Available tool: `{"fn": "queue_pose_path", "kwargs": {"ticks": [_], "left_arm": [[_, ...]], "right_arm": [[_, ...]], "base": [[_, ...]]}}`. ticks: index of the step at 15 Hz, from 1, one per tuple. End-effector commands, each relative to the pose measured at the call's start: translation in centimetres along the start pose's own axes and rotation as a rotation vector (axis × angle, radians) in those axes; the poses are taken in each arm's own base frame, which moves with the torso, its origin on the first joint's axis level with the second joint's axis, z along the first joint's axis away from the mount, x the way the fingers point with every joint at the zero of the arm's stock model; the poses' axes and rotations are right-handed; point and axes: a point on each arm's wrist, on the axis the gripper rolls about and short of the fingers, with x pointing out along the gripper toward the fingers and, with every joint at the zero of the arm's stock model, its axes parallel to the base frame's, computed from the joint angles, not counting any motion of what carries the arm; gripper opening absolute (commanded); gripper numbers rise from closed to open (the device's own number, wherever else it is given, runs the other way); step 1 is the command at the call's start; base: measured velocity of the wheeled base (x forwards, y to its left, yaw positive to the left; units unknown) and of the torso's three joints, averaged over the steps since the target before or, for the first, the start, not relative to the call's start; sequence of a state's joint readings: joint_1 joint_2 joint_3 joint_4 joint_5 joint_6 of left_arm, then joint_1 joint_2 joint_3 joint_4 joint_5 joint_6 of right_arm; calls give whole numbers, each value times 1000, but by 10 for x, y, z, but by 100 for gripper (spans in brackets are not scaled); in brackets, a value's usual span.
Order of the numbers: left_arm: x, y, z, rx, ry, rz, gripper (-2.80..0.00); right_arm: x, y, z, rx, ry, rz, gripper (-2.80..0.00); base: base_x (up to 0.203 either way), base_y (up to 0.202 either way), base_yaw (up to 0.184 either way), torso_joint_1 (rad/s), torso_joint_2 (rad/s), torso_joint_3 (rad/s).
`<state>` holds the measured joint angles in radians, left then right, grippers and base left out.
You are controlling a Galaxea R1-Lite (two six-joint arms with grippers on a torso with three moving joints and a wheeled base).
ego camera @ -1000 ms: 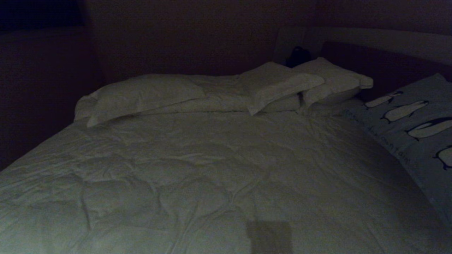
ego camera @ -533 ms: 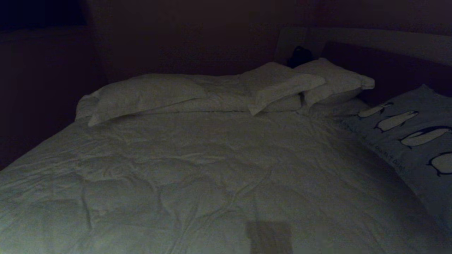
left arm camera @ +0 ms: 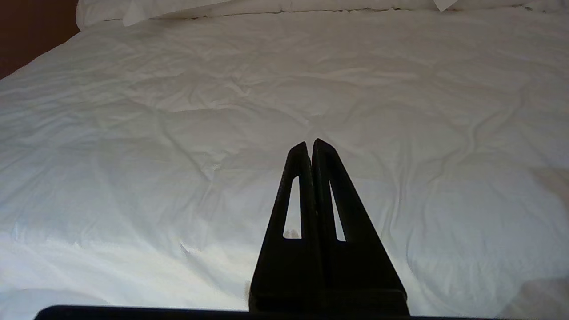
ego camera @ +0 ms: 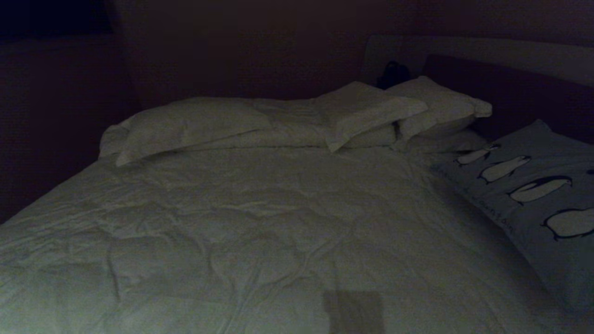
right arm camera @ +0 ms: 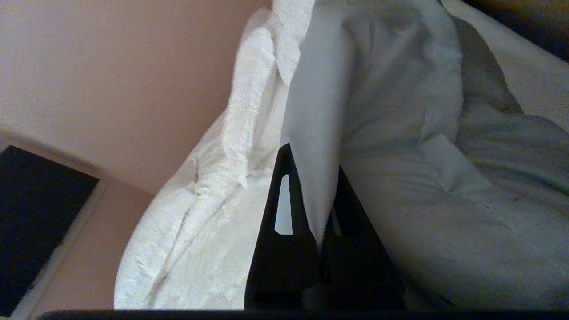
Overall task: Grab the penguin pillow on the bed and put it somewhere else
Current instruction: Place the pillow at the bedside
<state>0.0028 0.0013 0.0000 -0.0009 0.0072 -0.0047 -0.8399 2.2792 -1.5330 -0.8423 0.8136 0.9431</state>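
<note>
The penguin pillow (ego camera: 533,199) is grey-blue with a row of black-and-white penguins. It sits tilted at the right edge of the head view, over the right side of the bed (ego camera: 278,208). Neither arm shows in the head view. In the right wrist view my right gripper (right arm camera: 313,160) is shut on a pinched fold of the penguin pillow's (right arm camera: 400,111) pale fabric, and the pillow bulges beyond the fingers. My left gripper (left arm camera: 310,143) is parked and shut with nothing in it, above the white quilted duvet (left arm camera: 178,111).
Plain white pillows (ego camera: 185,123) (ego camera: 366,111) (ego camera: 441,104) lie across the head of the bed. The dark headboard (ego camera: 510,88) with a pale border stands behind them, and a small dark object (ego camera: 392,74) is by it. A peach wall (right arm camera: 111,66) shows in the right wrist view.
The penguin pillow has moved down and to the left in the head view, and more of its penguin row shows. The bed and white pillows stay put.
</note>
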Motion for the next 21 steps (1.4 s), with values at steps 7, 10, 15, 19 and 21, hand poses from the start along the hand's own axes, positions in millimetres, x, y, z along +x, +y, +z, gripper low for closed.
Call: {"fn": "queue_pose_path", "kwargs": {"ticks": [7, 10, 15, 19, 21], "left_arm": [[0, 0, 0, 0, 0, 1, -280], [0, 0, 0, 0, 0, 1, -280], [0, 0, 0, 0, 0, 1, -280], [0, 0, 0, 0, 0, 1, -280], [0, 0, 0, 0, 0, 1, -280]], "right_arm": [[38, 44, -31, -49, 47, -5, -280], [45, 70, -26, -112, -8, -141, -280], [46, 85, -4, -154, -98, -437, -280], [45, 77, -7, -260, -106, -577, -280], [50, 62, -13, -249, -79, -593, -280]], "base": [[0, 0, 0, 0, 0, 0], [0, 0, 0, 0, 0, 0], [0, 0, 0, 0, 0, 0], [0, 0, 0, 0, 0, 0], [0, 0, 0, 0, 0, 0]]}}
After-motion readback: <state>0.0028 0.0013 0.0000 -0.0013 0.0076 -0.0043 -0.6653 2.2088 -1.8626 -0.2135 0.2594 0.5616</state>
